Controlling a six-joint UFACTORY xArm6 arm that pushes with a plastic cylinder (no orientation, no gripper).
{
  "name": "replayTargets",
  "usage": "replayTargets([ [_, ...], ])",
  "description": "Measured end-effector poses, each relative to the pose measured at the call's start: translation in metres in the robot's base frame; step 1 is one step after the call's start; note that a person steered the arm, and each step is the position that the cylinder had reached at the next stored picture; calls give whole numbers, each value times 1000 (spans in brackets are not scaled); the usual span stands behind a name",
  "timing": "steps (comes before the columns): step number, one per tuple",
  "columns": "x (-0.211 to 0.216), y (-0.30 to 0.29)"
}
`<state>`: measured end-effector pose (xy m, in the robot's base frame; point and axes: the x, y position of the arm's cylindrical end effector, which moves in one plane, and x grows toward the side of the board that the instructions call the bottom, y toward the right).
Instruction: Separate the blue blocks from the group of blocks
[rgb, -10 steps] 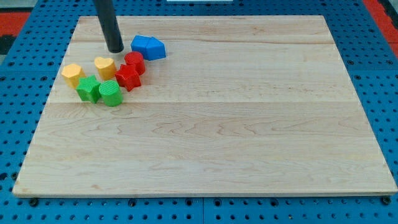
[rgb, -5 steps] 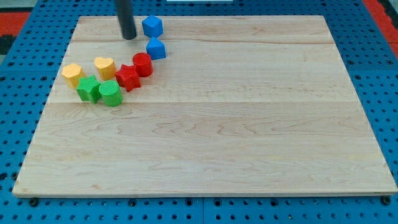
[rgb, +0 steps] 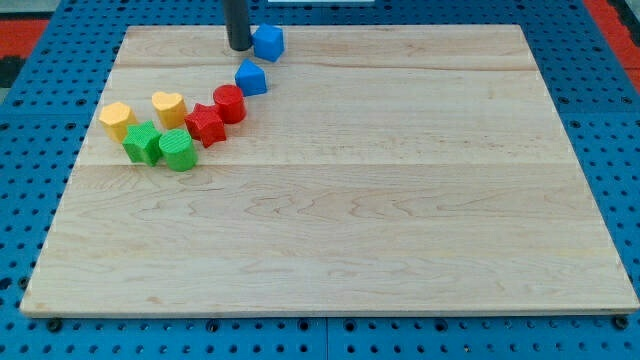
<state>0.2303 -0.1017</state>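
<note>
My tip (rgb: 239, 47) is near the view's top edge of the wooden board, touching the left side of a blue cube-like block (rgb: 268, 42). A second blue block (rgb: 251, 77) with a peaked top lies below it, just above and to the right of a red cylinder (rgb: 229, 103). A red star-like block (rgb: 205, 124) sits against the cylinder. A yellow heart-shaped block (rgb: 169, 107) and a yellow hexagonal block (rgb: 117, 119) lie to the left. A green star-like block (rgb: 142, 142) and a green cylinder (rgb: 178, 150) sit below them.
The wooden board (rgb: 400, 200) lies on a blue pegboard surface (rgb: 30, 120). The blocks cluster in the board's upper left part.
My tip has moved right along the board's top edge, pushing the blue cube-like block right, away from the other blue block. The rest of the blocks have stayed put.
</note>
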Motion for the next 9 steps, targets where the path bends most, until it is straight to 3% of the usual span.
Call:
replayTargets([
  [1, 8, -10],
  [2, 45, -64],
  [3, 84, -82],
  [4, 93, -27],
  [6, 58, 90],
  [9, 83, 24],
])
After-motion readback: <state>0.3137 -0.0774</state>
